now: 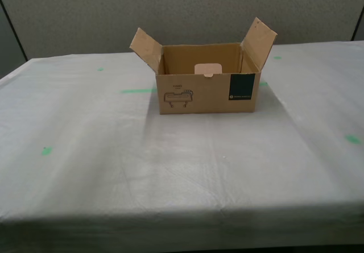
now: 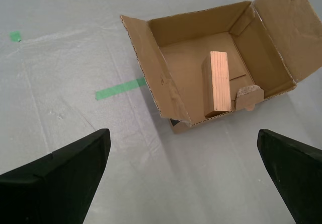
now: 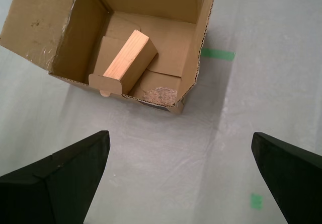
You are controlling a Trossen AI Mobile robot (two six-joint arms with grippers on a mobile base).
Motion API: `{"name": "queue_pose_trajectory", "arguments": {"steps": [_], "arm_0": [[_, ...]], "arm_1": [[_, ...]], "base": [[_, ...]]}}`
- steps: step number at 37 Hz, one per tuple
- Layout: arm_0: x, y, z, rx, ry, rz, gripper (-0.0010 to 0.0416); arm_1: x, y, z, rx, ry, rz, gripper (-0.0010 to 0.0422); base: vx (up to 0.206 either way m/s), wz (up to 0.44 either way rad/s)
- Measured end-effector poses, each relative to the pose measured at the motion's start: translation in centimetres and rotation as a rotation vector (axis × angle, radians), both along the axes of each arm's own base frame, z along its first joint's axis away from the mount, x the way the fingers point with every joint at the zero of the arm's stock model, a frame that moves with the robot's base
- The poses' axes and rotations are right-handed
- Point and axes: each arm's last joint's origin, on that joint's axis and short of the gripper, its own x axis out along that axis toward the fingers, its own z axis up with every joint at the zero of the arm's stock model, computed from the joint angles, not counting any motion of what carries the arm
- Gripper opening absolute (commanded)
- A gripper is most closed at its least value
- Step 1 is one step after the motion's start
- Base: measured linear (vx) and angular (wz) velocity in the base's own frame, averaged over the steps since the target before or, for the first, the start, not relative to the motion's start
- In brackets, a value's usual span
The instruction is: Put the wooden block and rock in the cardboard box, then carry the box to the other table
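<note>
The cardboard box (image 1: 206,91) stands on the white-cloth table (image 1: 182,168), side flaps spread, its green label facing the exterior camera. Inside it the wooden block (image 2: 219,83) leans against a wall, and the rock (image 2: 247,91) lies beside it on the box floor. The first wrist view also shows the cardboard box (image 3: 55,32) with the wooden block (image 3: 128,58) and the rock (image 3: 161,95) in it. My first gripper (image 3: 181,176) and my second gripper (image 2: 183,173) both hover above the cloth short of the box, open and holding nothing. Neither gripper shows in the exterior view.
Green tape marks (image 1: 137,90) dot the wrinkled cloth around the box, with one strip (image 2: 121,88) beside a flap. A grey partition wall (image 1: 182,8) stands behind the table. The table's front edge (image 1: 182,219) is near the exterior camera.
</note>
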Motion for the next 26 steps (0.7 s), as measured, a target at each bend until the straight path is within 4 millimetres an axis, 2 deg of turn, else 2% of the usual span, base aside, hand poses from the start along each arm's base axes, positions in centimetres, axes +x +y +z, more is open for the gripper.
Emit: {"name": "queue_pose_trajectory", "arguments": {"steps": [26], "arm_0": [[0.00, -0.01, 0.00, 0.000, 0.000, 0.000, 0.0394]], "arm_1": [[0.00, 0.00, 0.00, 0.000, 0.000, 0.000, 0.0400]], "base": [[0.000, 0.000]]}}
